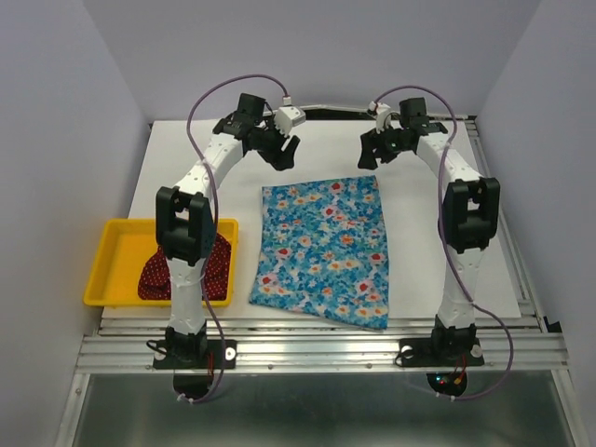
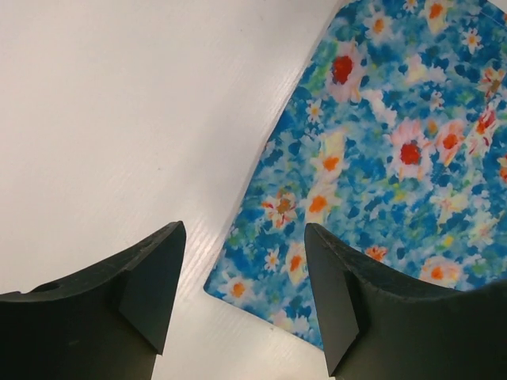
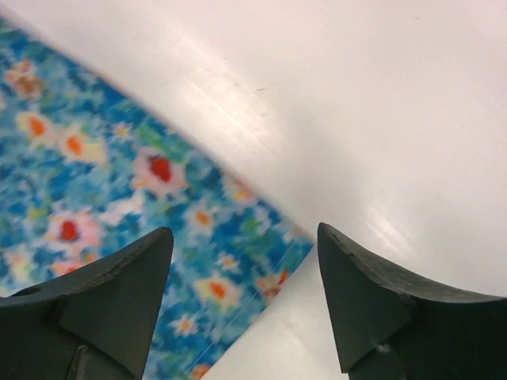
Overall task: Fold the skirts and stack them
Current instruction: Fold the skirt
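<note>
Zero folds show: bright blue flowered cloth skirt (image 1: 324,253) lies flat; dark red dotted skirt (image 1: 220,268) sits in yellow plastic tray (image 1: 112,228); left gripper (image 2: 243,229), right gripper (image 3: 243,229) gape empty.

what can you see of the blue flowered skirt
The blue skirt is thin soft cloth, bright blue with red, orange and white flowers. It lies spread flat in a rough four-sided shape at the middle of the white table. The left hand and right hand hang open over its two far corners, gripping nothing.
</note>
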Robot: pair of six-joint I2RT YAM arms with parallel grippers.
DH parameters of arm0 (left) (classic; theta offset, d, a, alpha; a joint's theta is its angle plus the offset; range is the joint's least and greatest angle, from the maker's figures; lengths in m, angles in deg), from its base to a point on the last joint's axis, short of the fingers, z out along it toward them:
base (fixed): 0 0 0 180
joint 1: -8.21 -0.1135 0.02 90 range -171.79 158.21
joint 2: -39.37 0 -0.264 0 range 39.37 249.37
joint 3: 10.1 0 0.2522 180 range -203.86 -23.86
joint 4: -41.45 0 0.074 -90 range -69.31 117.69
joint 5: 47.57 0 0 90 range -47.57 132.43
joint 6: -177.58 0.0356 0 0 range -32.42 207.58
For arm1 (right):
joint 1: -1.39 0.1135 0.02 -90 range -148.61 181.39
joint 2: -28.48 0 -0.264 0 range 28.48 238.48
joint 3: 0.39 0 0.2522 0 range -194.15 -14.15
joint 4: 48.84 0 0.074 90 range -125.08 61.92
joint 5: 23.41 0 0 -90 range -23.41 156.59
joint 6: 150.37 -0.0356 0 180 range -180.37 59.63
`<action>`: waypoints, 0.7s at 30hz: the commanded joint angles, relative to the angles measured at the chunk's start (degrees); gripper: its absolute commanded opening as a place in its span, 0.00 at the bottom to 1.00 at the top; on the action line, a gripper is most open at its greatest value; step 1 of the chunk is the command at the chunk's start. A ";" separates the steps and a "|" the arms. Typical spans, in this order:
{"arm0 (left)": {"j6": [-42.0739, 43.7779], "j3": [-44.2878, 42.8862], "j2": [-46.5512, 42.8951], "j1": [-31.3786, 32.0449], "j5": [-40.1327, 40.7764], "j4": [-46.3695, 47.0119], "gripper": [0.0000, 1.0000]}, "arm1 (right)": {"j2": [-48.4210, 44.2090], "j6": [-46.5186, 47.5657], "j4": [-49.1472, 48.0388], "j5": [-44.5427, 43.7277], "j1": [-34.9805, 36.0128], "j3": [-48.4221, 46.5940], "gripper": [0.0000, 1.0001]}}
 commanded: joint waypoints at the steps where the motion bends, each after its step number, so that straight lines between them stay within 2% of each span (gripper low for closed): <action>1: -0.36 -4.63 3.77 -1.87 -2.92 -2.85 0.72 | 7.02 0.57 -9.03 1.96 -2.26 -6.73 0.77; 5: 0.95 -6.40 6.59 -3.10 -4.32 -5.05 0.70 | 11.33 7.16 -8.69 4.77 -2.26 -8.94 0.72; 9: 1.92 -6.49 8.35 -3.28 -4.06 -6.02 0.70 | 13.53 14.98 -3.25 8.20 -2.26 -8.33 0.68; 15: 2.19 -5.96 11.60 -3.45 -1.17 -5.85 0.70 | 14.76 20.01 -1.93 6.98 -2.26 -5.51 0.62; 16: 2.36 -6.05 12.13 -3.45 -0.20 -5.84 0.69 | 15.11 20.79 -1.48 6.71 -2.26 -5.86 0.59; 21: 3.94 -7.54 15.29 -3.54 1.65 -7.77 0.58 | 16.78 23.70 -0.43 4.26 -2.26 -6.04 0.47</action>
